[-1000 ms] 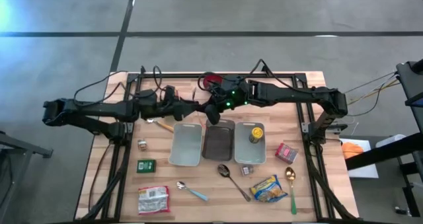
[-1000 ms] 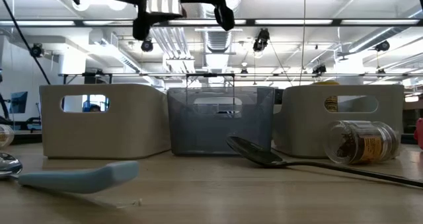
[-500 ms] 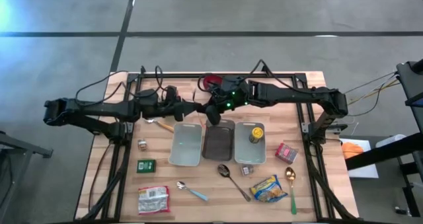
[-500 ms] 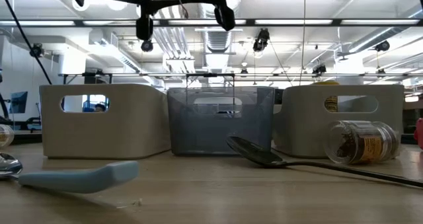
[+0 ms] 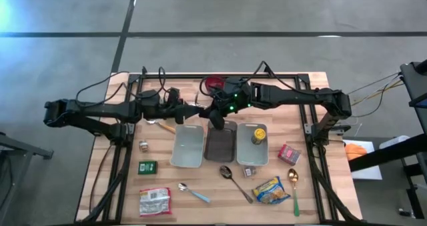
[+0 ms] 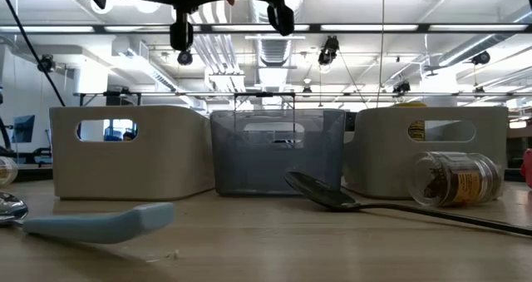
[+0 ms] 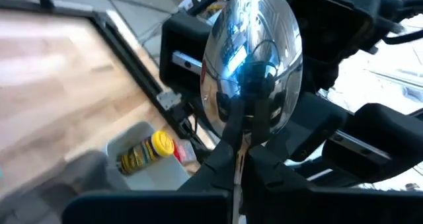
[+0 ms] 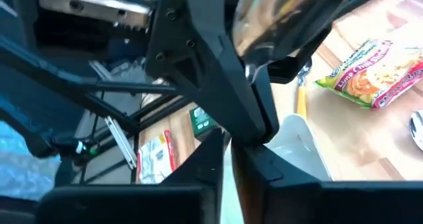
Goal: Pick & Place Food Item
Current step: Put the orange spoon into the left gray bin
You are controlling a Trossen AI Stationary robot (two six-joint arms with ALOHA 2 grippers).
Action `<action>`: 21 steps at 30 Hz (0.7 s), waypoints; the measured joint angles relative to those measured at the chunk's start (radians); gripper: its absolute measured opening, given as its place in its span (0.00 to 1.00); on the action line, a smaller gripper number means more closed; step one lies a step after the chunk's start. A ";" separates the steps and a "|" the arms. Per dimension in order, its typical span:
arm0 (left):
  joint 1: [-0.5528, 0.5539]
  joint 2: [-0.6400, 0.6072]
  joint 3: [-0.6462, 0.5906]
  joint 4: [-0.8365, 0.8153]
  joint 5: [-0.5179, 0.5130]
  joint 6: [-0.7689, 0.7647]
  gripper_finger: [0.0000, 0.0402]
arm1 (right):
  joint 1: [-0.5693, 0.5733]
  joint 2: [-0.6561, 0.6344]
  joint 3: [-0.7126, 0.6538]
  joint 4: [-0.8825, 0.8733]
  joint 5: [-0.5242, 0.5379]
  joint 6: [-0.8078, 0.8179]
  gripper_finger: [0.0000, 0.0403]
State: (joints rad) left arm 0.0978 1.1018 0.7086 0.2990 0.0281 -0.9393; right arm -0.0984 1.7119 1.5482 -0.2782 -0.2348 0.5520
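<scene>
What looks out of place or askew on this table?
A glass jar lies on its side on the table, next to the dark spoon, instead of standing upright. Nothing looks spilled or damaged.

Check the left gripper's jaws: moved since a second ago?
Yes. The left gripper jaws closed: in the low view the pale gap under the ceiling lights is gone.

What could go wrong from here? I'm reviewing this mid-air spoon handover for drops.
1. The left gripper pinches the spoon only by its thin neck, so it may pivot or slip.
2. The right gripper crowds close; pulling away could knock it.
3. A drop would likely land in or beside the dark bin.
</scene>
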 joint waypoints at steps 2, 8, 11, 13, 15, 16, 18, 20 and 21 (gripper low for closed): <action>-0.001 -0.007 0.000 -0.038 0.013 -0.028 0.00 | 0.007 0.000 0.000 -0.018 -0.001 -0.030 0.16; 0.000 -0.034 0.000 -0.146 0.029 -0.064 0.00 | 0.021 0.000 0.000 -0.031 -0.002 -0.088 0.44; 0.000 -0.048 0.000 -0.183 0.050 -0.076 0.00 | 0.020 -0.005 0.000 -0.060 -0.002 -0.087 0.54; -0.001 -0.055 0.000 -0.215 0.072 -0.093 0.00 | 0.017 -0.016 0.001 -0.103 0.002 -0.086 0.59; -0.002 -0.060 0.000 -0.271 0.103 -0.114 0.00 | 0.015 -0.026 0.001 -0.156 0.002 -0.086 0.63; -0.005 -0.060 0.000 -0.305 0.115 -0.127 0.00 | 0.012 -0.034 0.001 -0.186 0.002 -0.086 0.64; -0.023 -0.059 0.000 -0.379 0.123 -0.147 0.00 | 0.011 -0.050 0.001 -0.247 0.007 -0.084 0.66; -0.046 -0.059 0.000 -0.461 0.126 -0.167 0.00 | 0.007 -0.076 0.001 -0.305 0.040 -0.084 0.66; -0.057 -0.058 -0.001 -0.499 0.124 -0.170 0.00 | 0.007 -0.089 0.001 -0.330 0.064 -0.084 0.66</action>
State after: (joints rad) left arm 0.0406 1.0442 0.7080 -0.2003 0.1519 -1.1093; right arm -0.0914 1.6231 1.5490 -0.6080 -0.1706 0.4679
